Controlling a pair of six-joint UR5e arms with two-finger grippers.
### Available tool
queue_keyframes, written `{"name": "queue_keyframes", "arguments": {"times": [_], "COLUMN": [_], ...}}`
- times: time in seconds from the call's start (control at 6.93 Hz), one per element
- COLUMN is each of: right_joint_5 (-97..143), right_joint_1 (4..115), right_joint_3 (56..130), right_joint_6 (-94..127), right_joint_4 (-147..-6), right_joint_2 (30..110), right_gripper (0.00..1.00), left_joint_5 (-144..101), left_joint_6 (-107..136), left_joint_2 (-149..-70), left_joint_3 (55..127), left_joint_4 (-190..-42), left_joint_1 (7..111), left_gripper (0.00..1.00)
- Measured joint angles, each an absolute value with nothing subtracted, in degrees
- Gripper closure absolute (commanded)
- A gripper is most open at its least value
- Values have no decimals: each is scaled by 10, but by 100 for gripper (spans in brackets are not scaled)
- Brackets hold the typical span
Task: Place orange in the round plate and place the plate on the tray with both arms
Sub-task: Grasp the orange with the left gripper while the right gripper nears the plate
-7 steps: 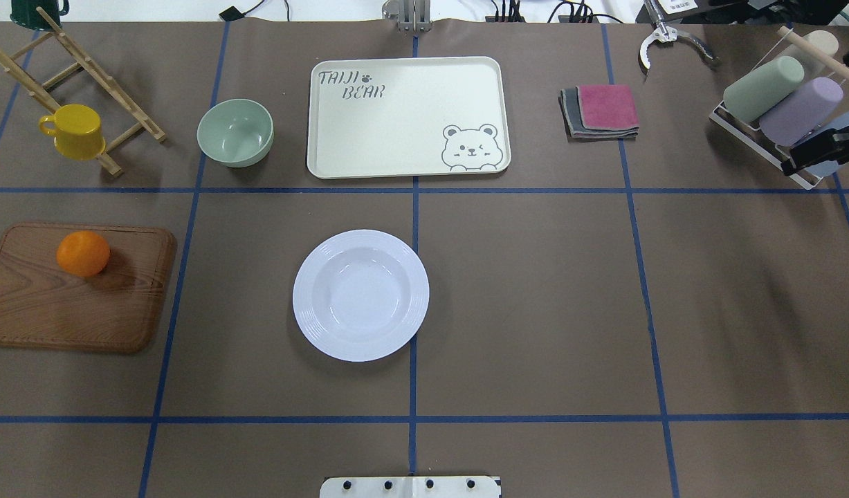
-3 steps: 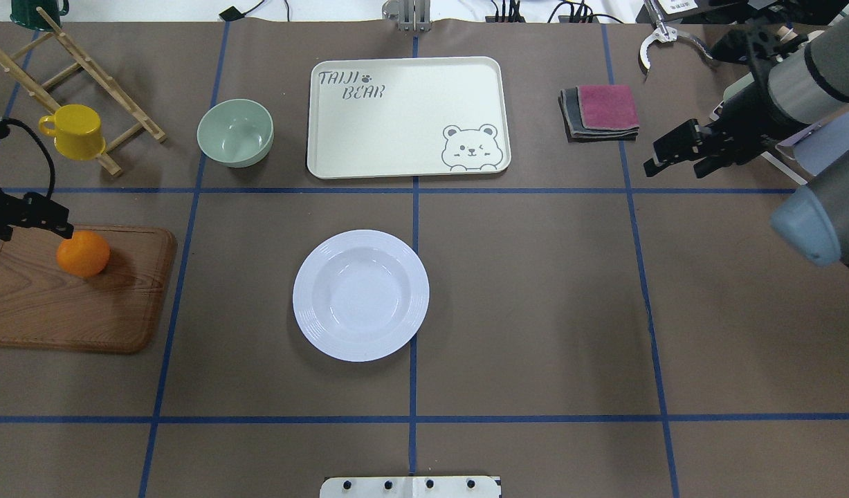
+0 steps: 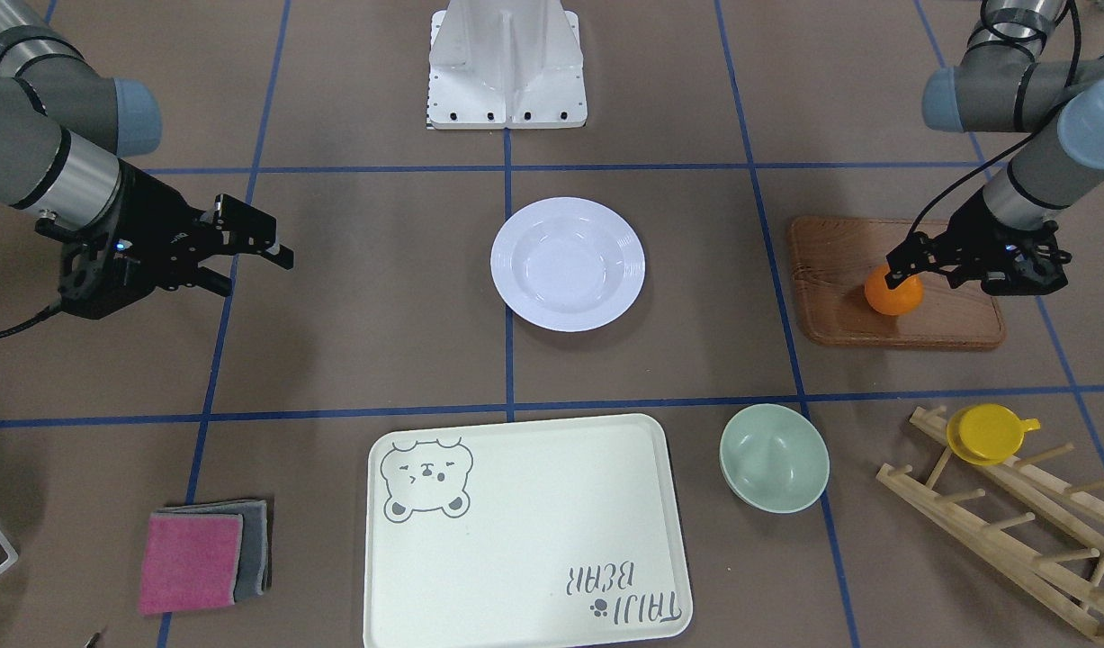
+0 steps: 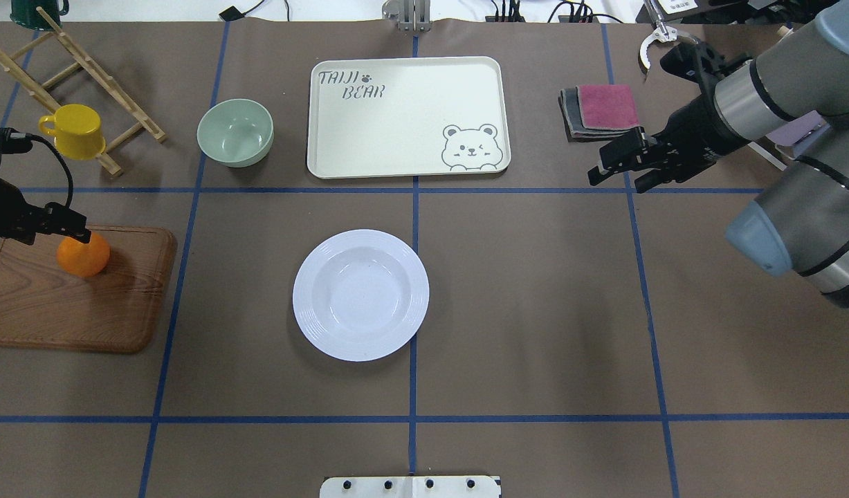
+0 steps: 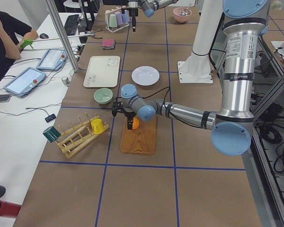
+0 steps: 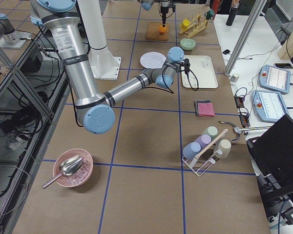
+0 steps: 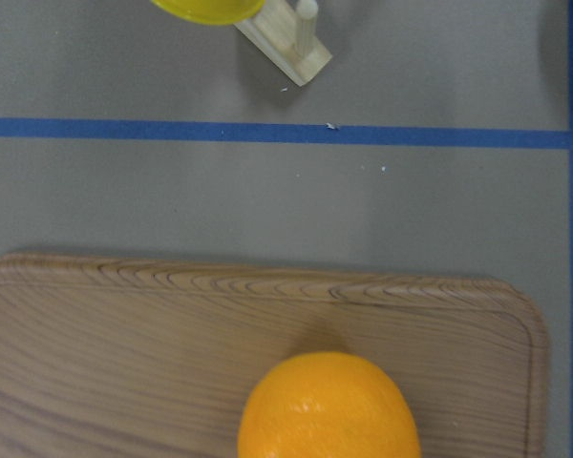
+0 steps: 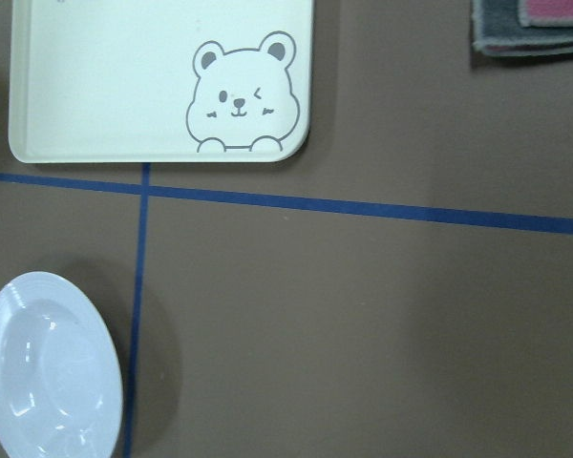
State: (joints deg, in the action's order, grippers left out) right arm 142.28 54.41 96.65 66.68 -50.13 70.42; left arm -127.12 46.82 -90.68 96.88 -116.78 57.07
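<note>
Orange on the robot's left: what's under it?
The orange sits on the brown wooden board, toward the board's far side. The spot directly beneath it is hidden by the fruit itself.

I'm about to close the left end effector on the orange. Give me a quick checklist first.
1. The orange sits free on the wooden board: ok.
2. The left end effector is lined up over the orange: not yet. Contact: cannot tell.
3. The left jaws are open wide enough: ok.
4. The round plate has nothing in it: ok.
5. The tray has nothing on it: ok.
6. The right end effector is open and well off the plate, near the folded cloths: ok.
</note>
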Motion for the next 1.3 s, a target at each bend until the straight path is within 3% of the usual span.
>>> {"name": "queue_keyframes", "arguments": {"times": [0.29,0.87,1.15,1.3], "right_joint_5": [1422,1417,1401,1383], "right_joint_1": [531,511,494,478], "right_joint_3": [941,940,942,942], "right_joint_6": [745,767,779,781], "right_joint_4": [-422,-407,-406,-406], "right_joint_2": [687,676,664,657], "right_gripper": [0,0,0,0], "left_joint_5": [-1271,-1270,-1270,-1271], "left_joint_6": [484,515,543,556], "left_joint_2": [-918,-935,-935,-937], "left_joint_3": [958,919,902,901], "left_joint_4": [-1174,-1211,-1246,-1253], "left_joint_1": [567,545,536,533], "left_gripper": [0,2,31,38]}}
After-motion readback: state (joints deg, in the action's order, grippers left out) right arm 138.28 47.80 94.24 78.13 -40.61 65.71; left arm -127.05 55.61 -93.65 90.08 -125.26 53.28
